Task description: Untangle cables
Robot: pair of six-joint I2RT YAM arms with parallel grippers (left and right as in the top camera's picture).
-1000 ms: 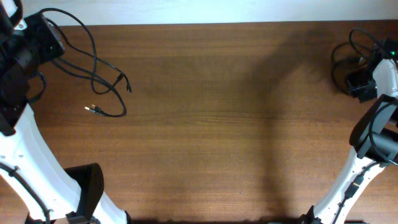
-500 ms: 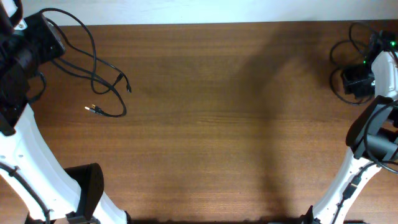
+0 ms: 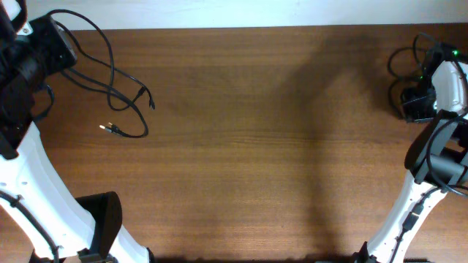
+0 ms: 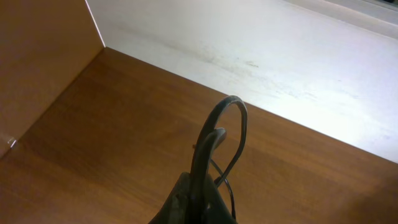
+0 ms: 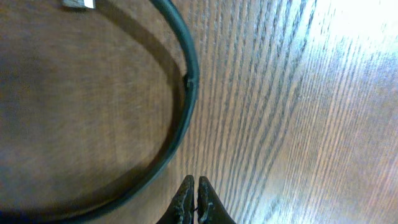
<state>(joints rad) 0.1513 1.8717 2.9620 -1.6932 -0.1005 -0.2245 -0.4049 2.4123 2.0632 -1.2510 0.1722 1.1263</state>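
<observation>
Gripping cables (image 4: 231, 107), left tool (image 4: 198, 185) shows this only wrist-side.

Soft even light, broad faint shadows on the table (image 3: 241, 146), glare and blurred cable (image 5: 189, 81) up close

arms (image 3: 33, 175): 2 | claws (image 5: 195, 184): 2 | cable clusters (image 3: 111, 86): 2 | plug ends (image 3: 110, 128) seen overhead: 3 | table (image 3: 256, 146): 1

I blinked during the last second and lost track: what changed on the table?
The right gripper shifted slightly leftward, by the right cable, shut and empty. Nothing was grasped or released. The left gripper, shut on the left cables, and those cables stayed put.
</observation>
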